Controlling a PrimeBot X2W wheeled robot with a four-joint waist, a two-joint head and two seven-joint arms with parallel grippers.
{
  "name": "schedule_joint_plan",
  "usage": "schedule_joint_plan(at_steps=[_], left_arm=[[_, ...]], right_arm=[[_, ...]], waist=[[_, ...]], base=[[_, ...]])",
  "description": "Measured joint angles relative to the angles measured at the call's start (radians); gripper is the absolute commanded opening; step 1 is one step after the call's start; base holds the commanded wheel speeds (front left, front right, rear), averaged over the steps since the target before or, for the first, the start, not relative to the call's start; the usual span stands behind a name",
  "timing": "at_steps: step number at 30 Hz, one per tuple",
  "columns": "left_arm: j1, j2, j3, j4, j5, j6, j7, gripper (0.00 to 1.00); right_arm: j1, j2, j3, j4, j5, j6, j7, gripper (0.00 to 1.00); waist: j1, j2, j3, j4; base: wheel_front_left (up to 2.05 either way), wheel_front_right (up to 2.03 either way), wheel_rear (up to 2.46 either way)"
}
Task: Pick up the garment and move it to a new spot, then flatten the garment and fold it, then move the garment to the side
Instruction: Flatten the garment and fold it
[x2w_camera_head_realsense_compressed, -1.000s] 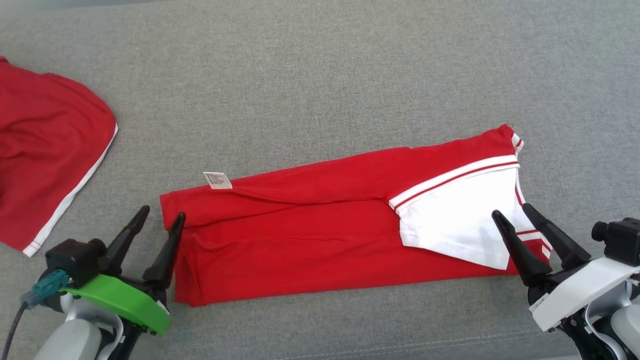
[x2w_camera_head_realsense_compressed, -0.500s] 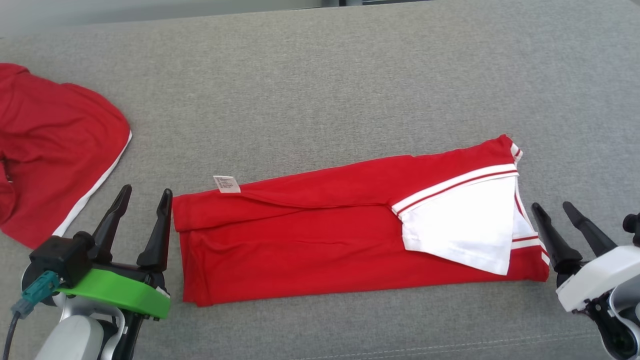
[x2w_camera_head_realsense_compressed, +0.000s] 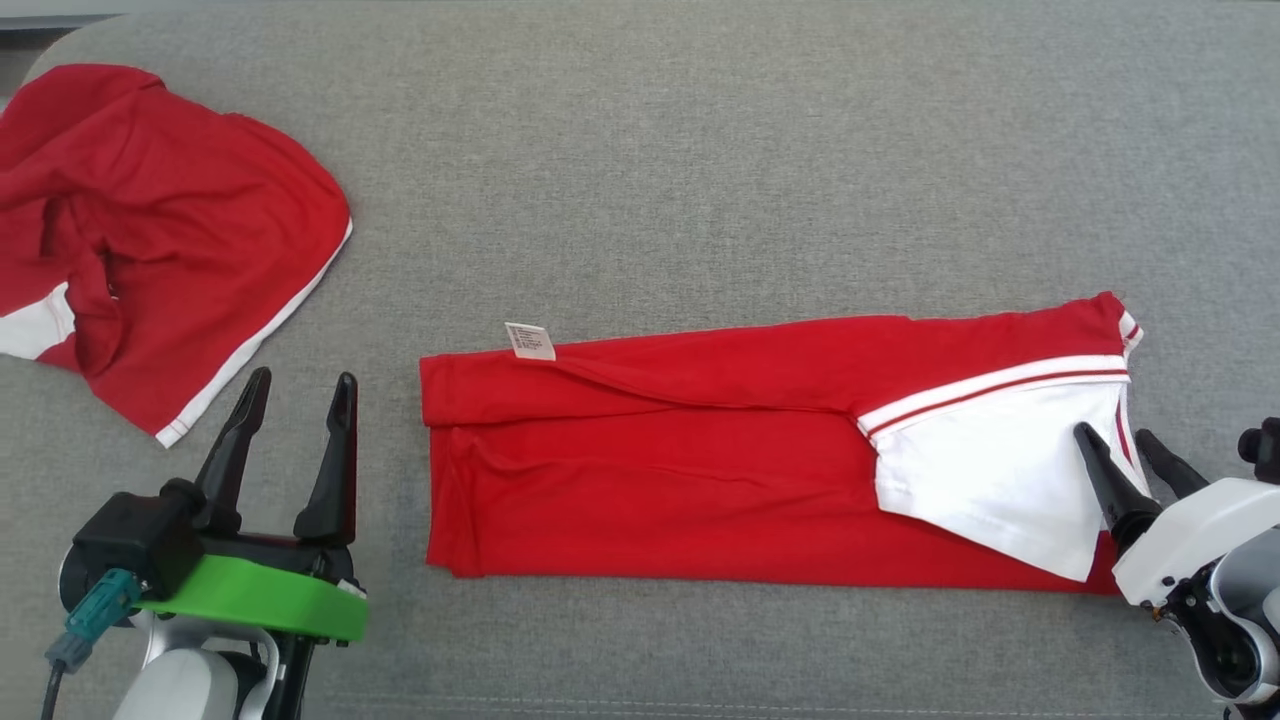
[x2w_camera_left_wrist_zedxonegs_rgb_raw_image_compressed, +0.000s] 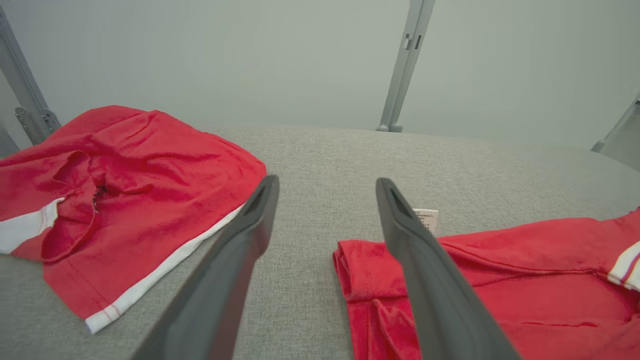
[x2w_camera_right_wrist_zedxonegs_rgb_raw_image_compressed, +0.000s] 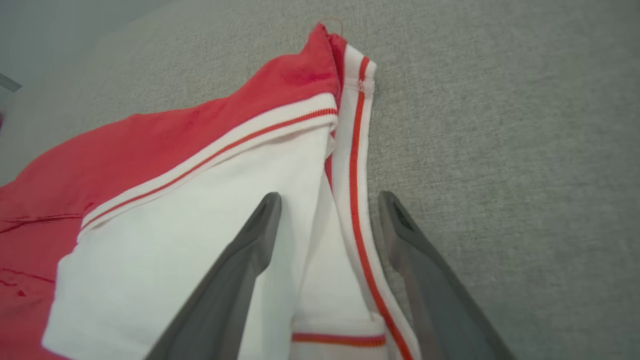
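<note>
Measured against the shirt (x2w_camera_head_realsense_compressed: 680, 470), the left gripper (x2w_camera_head_realsense_compressed: 305, 376) has drawn off from the left end it stood just beside half a second ago. The right gripper (x2w_camera_head_realsense_compressed: 1111, 432) has come back over the right end. The head camera has shifted too, so everything sits elsewhere in its view.

The left gripper (x2w_camera_left_wrist_zedxonegs_rgb_raw_image_compressed: 327, 181) is spread wide with nothing between its fingers. It stands over bare cushion (x2w_camera_head_realsense_compressed: 700, 150), apart from the shirt's left edge. The right gripper (x2w_camera_right_wrist_zedxonegs_rgb_raw_image_compressed: 330, 196) is also spread and holds nothing. Its fingers straddle the shirt's striped right edge, one over the white sleeve (x2w_camera_head_realsense_compressed: 990, 480) and the other over grey cushion. I cannot tell whether the tips touch the cloth.

The shirt (x2w_camera_left_wrist_zedxonegs_rgb_raw_image_compressed: 550, 280) lies flat on the cushion as a long folded band, red with the white sleeve (x2w_camera_right_wrist_zedxonegs_rgb_raw_image_compressed: 175, 240) on top at its right end. A small label (x2w_camera_head_realsense_compressed: 529, 341) sticks out at the far left corner and shows beside the left gripper's finger in the left wrist view (x2w_camera_left_wrist_zedxonegs_rgb_raw_image_compressed: 427, 218).

Well to the left, a second red garment (x2w_camera_head_realsense_compressed: 180, 230) lies crumpled near the cushion's far corner (x2w_camera_left_wrist_zedxonegs_rgb_raw_image_compressed: 140, 170).
</note>
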Motion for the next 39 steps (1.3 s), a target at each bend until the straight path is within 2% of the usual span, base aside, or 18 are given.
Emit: schedule_joint_plan(at_steps=[8, 11, 12, 13, 14, 17, 22, 26, 32, 39], left_arm=[[0.043, -0.02, 0.04, -0.028, 0.026, 0.012, 0.0, 1.0], [0.062, -0.034, 0.042, -0.028, 0.027, 0.011, 0.0, 1.0], [0.067, -0.036, 0.043, -0.028, 0.027, 0.011, 0.0, 1.0], [0.071, -0.039, 0.046, -0.028, 0.027, 0.011, 0.0, 1.0], [0.071, -0.039, 0.046, -0.028, 0.027, 0.011, 0.0, 1.0], [0.09, -0.045, 0.06, -0.028, 0.027, 0.01, 0.0, 1.0], [0.125, -0.048, 0.092, -0.032, 0.027, 0.01, 0.0, 1.0], [0.127, -0.054, 0.102, -0.04, 0.027, 0.002, 0.0, 1.0], [0.135, -0.062, 0.126, -0.058, 0.03, -0.006, 0.0, 1.0], [0.145, -0.072, 0.134, -0.065, 0.039, -0.017, 0.0, 1.0]], right_arm=[[-0.049, 0.012, 0.015, 0.081, 0.003, 0.013, 0.018, 1.0], [-0.062, 0.03, 0.014, 0.119, 0.035, 0.038, 0.03, 1.0], [-0.066, 0.037, 0.011, 0.127, 0.054, 0.043, 0.037, 0.76], [-0.07, 0.045, 0.009, 0.135, 0.07, 0.051, 0.041, 0.14], [-0.07, 0.045, 0.009, 0.135, 0.07, 0.051, 0.041, 0.0], [-0.073, 0.07, 0.003, 0.148, 0.121, 0.089, 0.058, 0.0], [-0.074, 0.11, -0.04, 0.168, 0.202, 0.126, 0.071, 0.0], [-0.074, 0.107, -0.114, 0.18, 0.283, 0.143, 0.072, 0.0], [-0.072, 0.015, -0.239, 0.209, 0.366, 0.144, 0.072, 0.0], [-0.045, -0.132, -0.337, 0.224, 0.38, 0.141, 0.078, 0.0]], waist=[[0.0, 0.0, 0.008, 0.041], [0.0, 0.0, -0.003, 0.044], [0.0, 0.0, -0.006, 0.045], [0.0, 0.0, -0.009, 0.046], [0.0, 0.0, -0.009, 0.046], [0.0, 0.0, -0.019, 0.048], [0.0, 0.0, -0.029, 0.037], [0.0, 0.0, -0.032, 0.021], [0.0, 0.0, -0.032, -0.007], [0.0, 0.0, -0.033, -0.038]], base=[[0.0, 0.0, 0.0], [0.0, 0.0, 0.0], [0.0, 0.0, 0.0], [0.0, 0.0, 0.0], [0.0, 0.0, 0.0], [0.0, 0.0, 0.0], [0.0, 0.0, 0.0], [0.0, 0.0, 0.0], [0.0, 0.0, 0.0], [0.0, 0.0, 0.0]])
